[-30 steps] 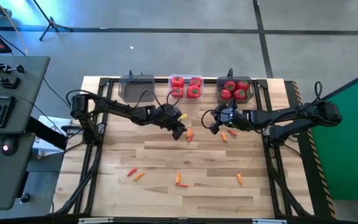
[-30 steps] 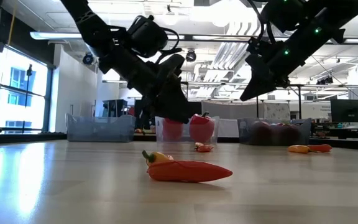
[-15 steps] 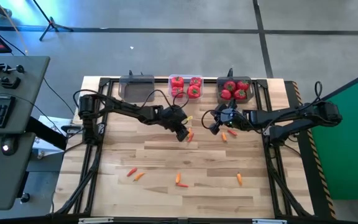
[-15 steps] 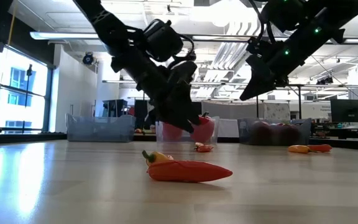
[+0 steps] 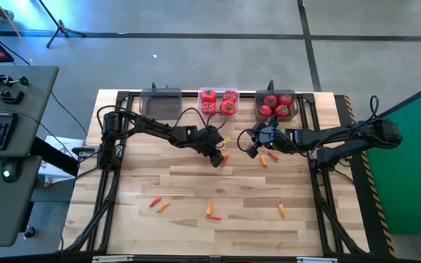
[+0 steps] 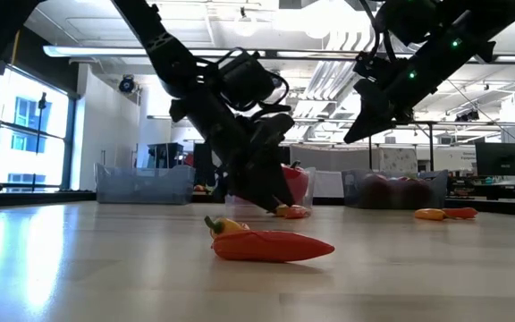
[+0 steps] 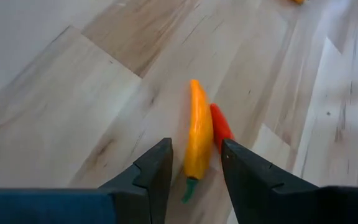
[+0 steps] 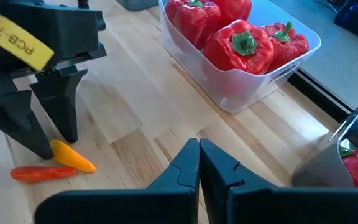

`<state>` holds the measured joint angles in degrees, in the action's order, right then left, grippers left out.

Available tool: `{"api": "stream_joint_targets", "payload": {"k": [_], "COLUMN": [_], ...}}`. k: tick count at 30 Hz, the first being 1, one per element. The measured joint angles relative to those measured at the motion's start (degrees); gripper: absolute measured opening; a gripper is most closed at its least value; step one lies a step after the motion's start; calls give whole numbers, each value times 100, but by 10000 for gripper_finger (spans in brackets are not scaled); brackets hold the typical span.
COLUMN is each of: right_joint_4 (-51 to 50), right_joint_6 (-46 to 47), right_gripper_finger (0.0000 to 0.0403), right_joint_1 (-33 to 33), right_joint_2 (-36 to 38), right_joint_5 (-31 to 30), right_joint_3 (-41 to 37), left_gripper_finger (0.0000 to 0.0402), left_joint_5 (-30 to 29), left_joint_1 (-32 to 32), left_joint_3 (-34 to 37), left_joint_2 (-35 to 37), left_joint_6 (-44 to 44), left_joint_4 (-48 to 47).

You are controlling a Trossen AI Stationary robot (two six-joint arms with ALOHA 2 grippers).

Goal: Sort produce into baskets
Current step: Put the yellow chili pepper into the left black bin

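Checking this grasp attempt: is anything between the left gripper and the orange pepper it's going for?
Nothing visible: the left gripper is open with the orange pepper between its fingers. A red pepper lies touching its side.

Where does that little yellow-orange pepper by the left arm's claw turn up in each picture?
High view: yellow-orange pepper mid-table, at the left gripper.
Low view: centre, at the tip of the gripper.
Left wrist view: between the open fingers.
Right wrist view: on the wood beside those fingers.
Shared landmark: the thin red pepper alongside it.
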<state>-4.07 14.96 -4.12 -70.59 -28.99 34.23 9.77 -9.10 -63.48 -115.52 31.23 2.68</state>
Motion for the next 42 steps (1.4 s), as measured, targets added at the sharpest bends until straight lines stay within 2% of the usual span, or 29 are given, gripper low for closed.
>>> {"api": "stream_joint_targets", "payload": {"k": [5,13,21,31,39,42], "right_joint_4": [0,2,4,11,92,190], "right_joint_6": [-8,-301,-496,-498,-723,-840], "right_gripper_finger": [0,0,0,0,0,0], "right_joint_1": [0,0,0,0,-1,-2], "right_joint_2": [0,0,0,0,2,2], "right_joint_5": [0,2,2,2,1,0], "right_joint_3": [1,0,1,1,5,5], "left_gripper_finger": [101,13,4,1,0,0], "left_joint_5": [-174,-437,-644,-2119,-2837,-2978], "left_joint_1": [4,2,-209,-801,-1468,-1844], "left_joint_3": [0,2,8,25,916,1228], "left_joint_2": [0,-2,213,1444,2962,3307], "left_joint_6": [-255,-1038,-1491,-1322,-630,-594], "left_joint_4": [68,73,-164,-2039,-2588,-2703]}}
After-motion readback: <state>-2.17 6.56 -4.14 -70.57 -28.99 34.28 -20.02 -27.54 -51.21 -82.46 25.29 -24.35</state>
